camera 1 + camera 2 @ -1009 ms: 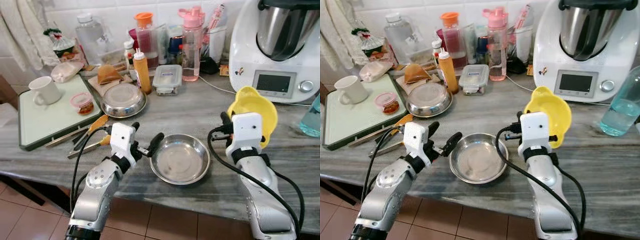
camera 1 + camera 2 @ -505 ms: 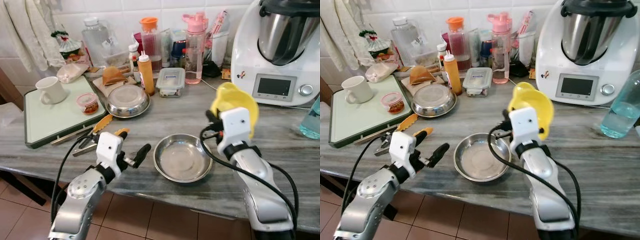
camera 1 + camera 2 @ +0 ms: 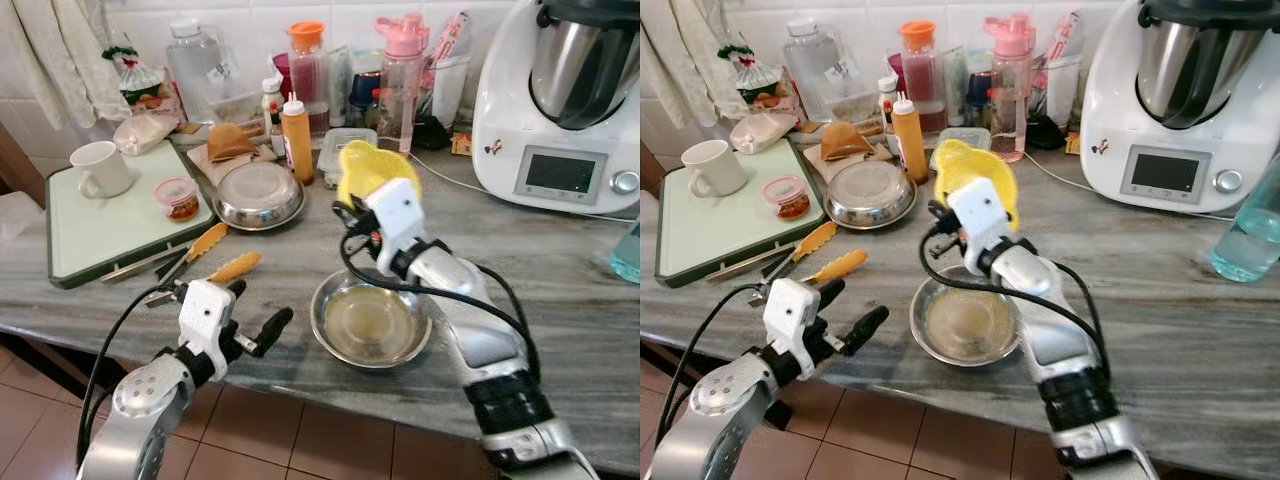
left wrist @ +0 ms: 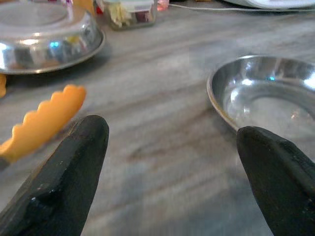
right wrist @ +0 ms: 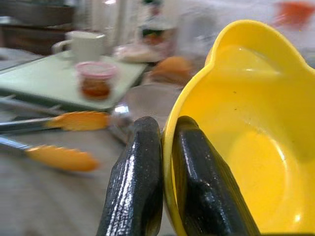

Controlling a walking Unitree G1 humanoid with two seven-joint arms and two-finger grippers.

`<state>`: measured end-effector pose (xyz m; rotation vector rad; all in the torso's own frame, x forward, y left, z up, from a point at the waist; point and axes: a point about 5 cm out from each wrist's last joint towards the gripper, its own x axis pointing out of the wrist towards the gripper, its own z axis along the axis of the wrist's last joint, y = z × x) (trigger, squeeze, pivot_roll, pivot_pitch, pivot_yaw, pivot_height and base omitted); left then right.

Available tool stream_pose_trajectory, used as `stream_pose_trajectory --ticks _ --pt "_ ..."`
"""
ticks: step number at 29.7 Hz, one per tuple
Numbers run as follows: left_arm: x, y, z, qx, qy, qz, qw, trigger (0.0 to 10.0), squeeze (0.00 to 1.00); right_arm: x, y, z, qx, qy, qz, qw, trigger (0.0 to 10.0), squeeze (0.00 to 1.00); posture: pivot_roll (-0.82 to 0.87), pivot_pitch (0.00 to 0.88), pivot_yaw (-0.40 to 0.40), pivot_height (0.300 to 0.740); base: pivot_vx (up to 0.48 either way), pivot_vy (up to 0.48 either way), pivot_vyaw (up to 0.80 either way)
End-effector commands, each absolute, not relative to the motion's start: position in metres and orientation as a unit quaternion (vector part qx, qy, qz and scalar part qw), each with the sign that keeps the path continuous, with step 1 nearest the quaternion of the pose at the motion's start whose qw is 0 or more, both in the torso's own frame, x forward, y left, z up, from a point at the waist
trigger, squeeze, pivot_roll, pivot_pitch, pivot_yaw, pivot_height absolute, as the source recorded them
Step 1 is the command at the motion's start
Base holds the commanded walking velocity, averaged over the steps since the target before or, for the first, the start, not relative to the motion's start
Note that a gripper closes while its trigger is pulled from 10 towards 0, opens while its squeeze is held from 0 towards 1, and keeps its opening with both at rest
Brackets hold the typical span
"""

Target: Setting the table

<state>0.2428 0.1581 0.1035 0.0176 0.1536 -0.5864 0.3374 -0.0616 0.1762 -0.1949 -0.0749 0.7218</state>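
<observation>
My right gripper [image 5: 165, 182] is clamped on the rim of the one yellow bowl [image 3: 366, 172], one finger inside the wall and one outside, and I hold it tilted in the air above the far edge of the empty steel bowl [image 3: 371, 322]. That steel bowl sits on the grey marble counter [image 3: 560, 270] near its front edge, and I place everything else by it. My left gripper [image 3: 252, 318] hangs just to its left, over the counter near its front edge, fingers [image 4: 69, 177] spread wide with nothing between them.

I count two steel bowls: the empty one, and a second [image 3: 259, 193] behind it to the left, apparently upside down. In front of the second lie tongs with two orange tips [image 3: 235, 266]. Farther left is one green tray [image 3: 95, 232] carrying one white mug [image 3: 100, 168] and one small pink-lidded tub [image 3: 178, 197]. Behind the steel bowl along the wall I count one orange squeeze bottle [image 3: 295, 137], one clear lidded container [image 3: 342, 150], one pink-capped bottle [image 3: 397, 72] and one orange-capped bottle [image 3: 306, 60]. To the right rear stands one white kitchen machine [image 3: 560, 110].
</observation>
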Motion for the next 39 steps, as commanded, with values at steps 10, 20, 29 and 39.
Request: stream_pose_trajectory --ticks 10,20,29,39 --pt "0.234 0.166 0.117 0.021 0.067 -0.283 0.956 10.0 0.0 0.344 -0.033 0.157 -0.087 -0.01 0.431 0.898 10.0 0.0 0.1 0.043 0.031 0.74 0.0 0.0 0.0" --pt "0.226 0.163 0.116 0.011 0.072 -0.272 0.96 10.0 0.0 0.35 -0.032 0.15 -0.133 -0.013 0.457 0.879 10.0 0.0 0.12 0.046 0.023 0.74 0.0 0.0 0.0" --pt "0.227 0.16 0.116 0.006 0.075 -0.268 0.96 10.0 0.0 0.36 -0.044 0.145 -0.181 -0.004 0.445 0.877 10.0 0.0 0.12 0.04 0.017 0.74 0.0 0.0 0.0" --pt "0.225 0.157 0.113 0.001 0.083 -0.27 0.959 10.0 0.0 0.366 -0.048 0.144 -0.198 0.001 0.44 0.876 10.0 0.0 0.11 0.048 0.015 0.74 0.0 0.0 0.0"
